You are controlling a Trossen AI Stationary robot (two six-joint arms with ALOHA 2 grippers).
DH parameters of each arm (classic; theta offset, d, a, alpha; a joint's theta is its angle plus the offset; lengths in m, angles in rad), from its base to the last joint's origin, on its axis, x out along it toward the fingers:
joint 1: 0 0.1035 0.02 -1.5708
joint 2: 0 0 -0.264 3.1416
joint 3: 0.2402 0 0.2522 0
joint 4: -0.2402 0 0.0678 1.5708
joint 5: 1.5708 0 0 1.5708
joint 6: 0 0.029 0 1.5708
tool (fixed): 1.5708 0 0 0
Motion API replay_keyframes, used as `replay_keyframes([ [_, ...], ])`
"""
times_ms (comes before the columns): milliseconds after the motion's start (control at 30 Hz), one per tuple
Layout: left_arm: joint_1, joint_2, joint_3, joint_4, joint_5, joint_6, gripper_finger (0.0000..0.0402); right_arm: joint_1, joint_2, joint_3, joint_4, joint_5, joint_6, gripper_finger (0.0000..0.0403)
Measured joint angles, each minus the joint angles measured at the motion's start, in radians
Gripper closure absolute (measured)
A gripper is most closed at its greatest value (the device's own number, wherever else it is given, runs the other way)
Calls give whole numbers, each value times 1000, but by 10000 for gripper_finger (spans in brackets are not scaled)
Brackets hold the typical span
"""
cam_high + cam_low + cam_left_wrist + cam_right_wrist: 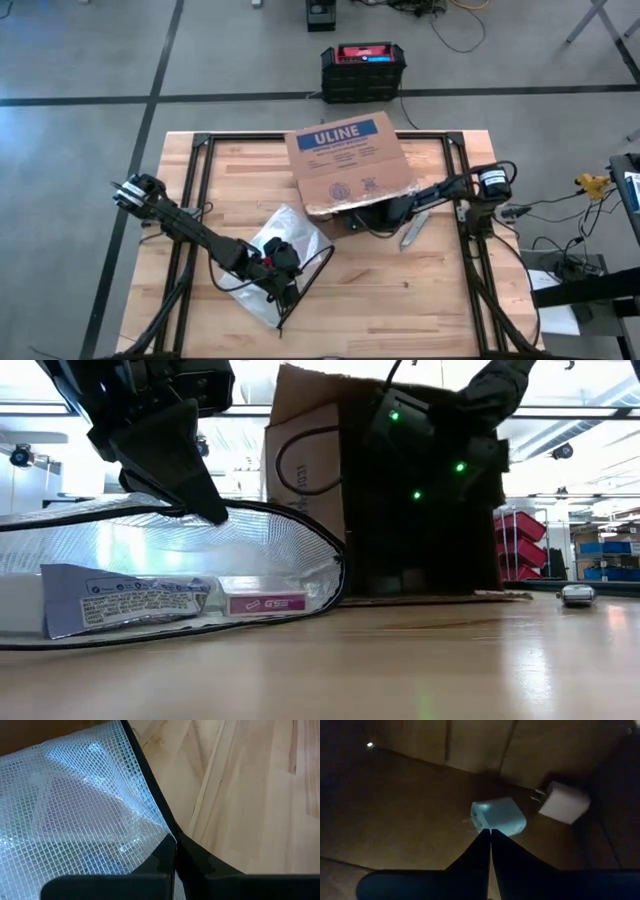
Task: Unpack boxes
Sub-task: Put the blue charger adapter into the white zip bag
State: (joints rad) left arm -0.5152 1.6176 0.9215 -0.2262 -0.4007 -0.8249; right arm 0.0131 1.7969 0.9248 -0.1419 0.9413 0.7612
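The cardboard box lies on its side near the table's far edge, right of the middle, and the right gripper reaches inside it with fingers pressed together, holding nothing, just short of what look like two white plug adapters in the dim interior. Toward the near left corner, the left gripper is clamped on the black zipper edge of the clear mesh bag.

Light wooden plank worktop with a black frame

On it lie a brown corrugated cardboard box with a blue ULINE label, tipped on its side, a clear mesh-lined plastic bag with black edging near it, and a small silvery object just beside the box.
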Motion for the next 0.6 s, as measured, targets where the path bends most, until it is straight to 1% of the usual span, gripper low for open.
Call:
replay_keyframes([
  [67,0,0,0,1,0,0,402,-20,0,-11,33,-2,16,403],
  [167,0,0,0,2,0,0,402,-43,0,-15,64,2,95,403],
  [233,0,0,0,2,0,0,402,-54,15,-15,108,18,134,403],
  [333,0,0,0,2,0,0,402,-60,43,-16,149,2,176,403],
  [467,0,0,0,5,0,0,402,-28,68,-23,142,8,217,403],
  [600,0,0,0,4,0,0,402,7,71,-63,137,9,284,403],
])
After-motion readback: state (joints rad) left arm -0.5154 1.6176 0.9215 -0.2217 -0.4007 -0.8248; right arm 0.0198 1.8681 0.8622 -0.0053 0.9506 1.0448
